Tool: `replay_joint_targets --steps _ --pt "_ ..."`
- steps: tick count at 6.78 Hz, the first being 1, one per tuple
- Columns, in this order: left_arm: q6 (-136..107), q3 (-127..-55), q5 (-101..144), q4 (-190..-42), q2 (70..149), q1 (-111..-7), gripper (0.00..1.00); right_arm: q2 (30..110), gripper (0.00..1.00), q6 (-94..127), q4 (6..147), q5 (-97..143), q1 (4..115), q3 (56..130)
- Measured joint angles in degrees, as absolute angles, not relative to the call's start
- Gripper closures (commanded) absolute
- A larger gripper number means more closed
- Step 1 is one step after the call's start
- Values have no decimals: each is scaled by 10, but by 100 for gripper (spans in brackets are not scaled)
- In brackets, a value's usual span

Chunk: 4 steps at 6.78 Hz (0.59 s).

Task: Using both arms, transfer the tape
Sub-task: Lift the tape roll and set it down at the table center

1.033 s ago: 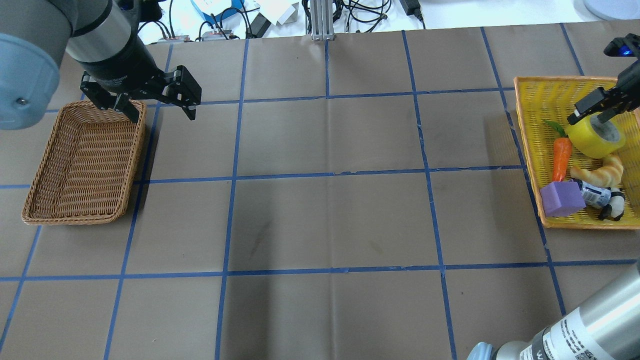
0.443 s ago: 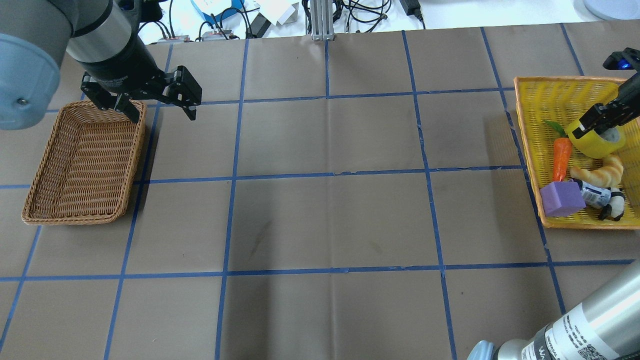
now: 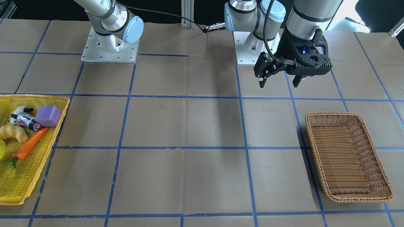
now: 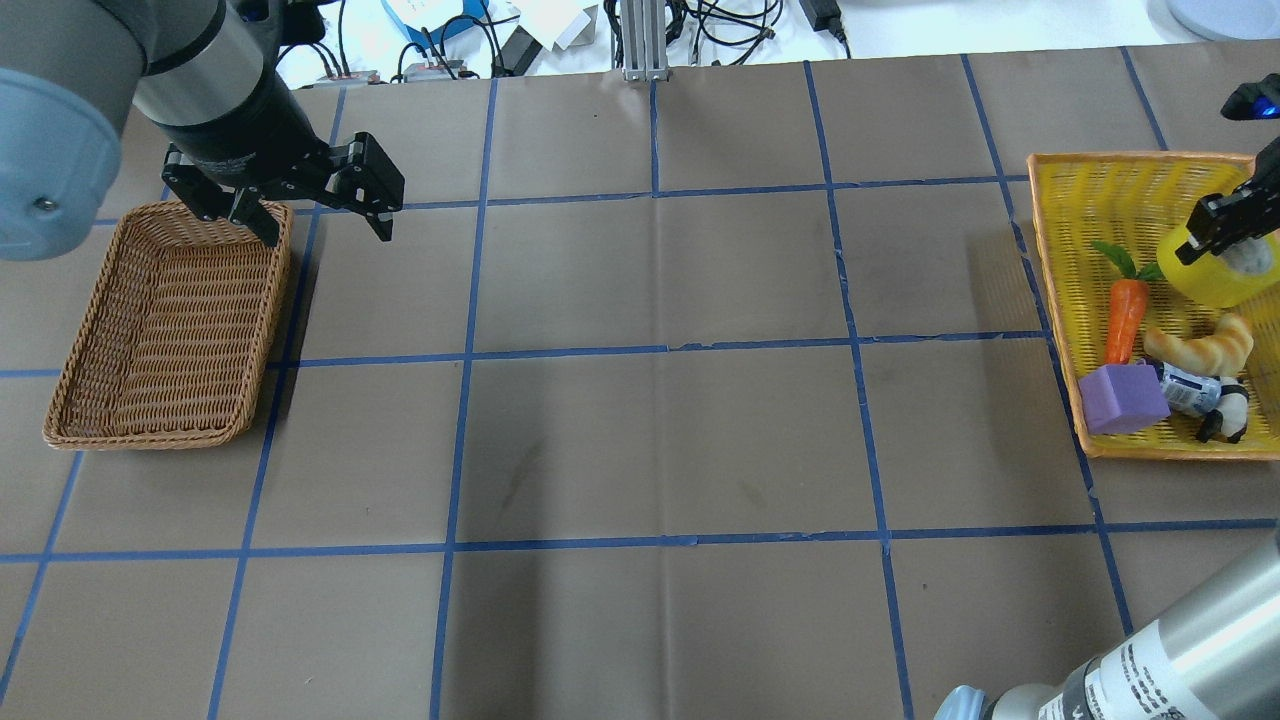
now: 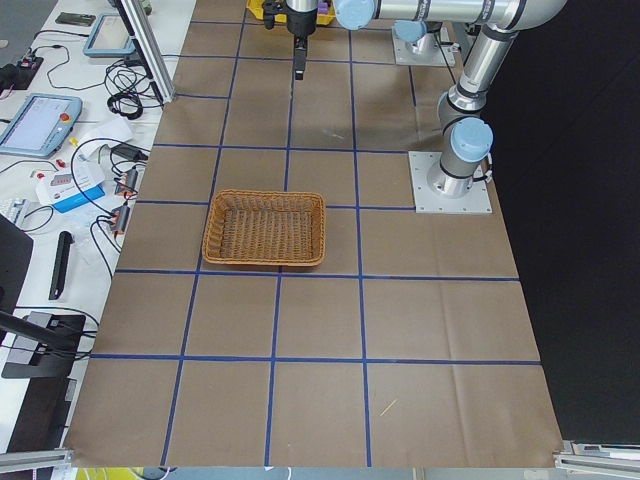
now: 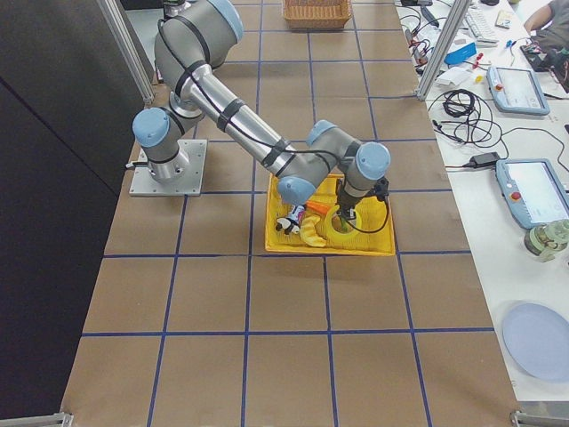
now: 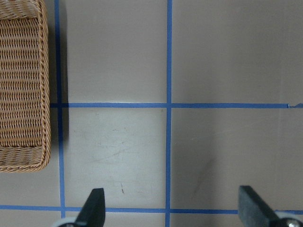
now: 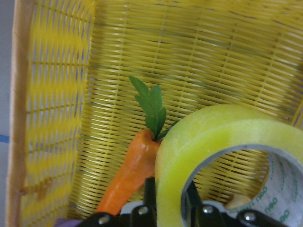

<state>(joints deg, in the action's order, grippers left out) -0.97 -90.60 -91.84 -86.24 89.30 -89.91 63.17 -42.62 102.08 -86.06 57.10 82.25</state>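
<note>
Tape (image 8: 213, 137) in right tool (image 8: 170, 194), unreadable green print on white core (image 8: 284, 187)

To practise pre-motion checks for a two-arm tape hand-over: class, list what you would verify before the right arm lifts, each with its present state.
1. Right gripper pinches the tape, one finger inside its core: ok.
2. Tape free of the carrot beside it: cannot tell.
3. Tape lifted off the yellow basket: cannot tell.
4. Left gripper open to receive: ok.
5. Wicker basket empty: ok.
</note>
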Motion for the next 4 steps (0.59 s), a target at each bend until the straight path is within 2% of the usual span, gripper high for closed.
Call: replay_joint_targets --steps 2,4 --pt "-10 -906 -918 -863 893 -899 0 702 100 -277 975 -866 702 827" --pt "-10 -907 -918 -862 892 -900 0 758 100 -69 951 -860 848 865"
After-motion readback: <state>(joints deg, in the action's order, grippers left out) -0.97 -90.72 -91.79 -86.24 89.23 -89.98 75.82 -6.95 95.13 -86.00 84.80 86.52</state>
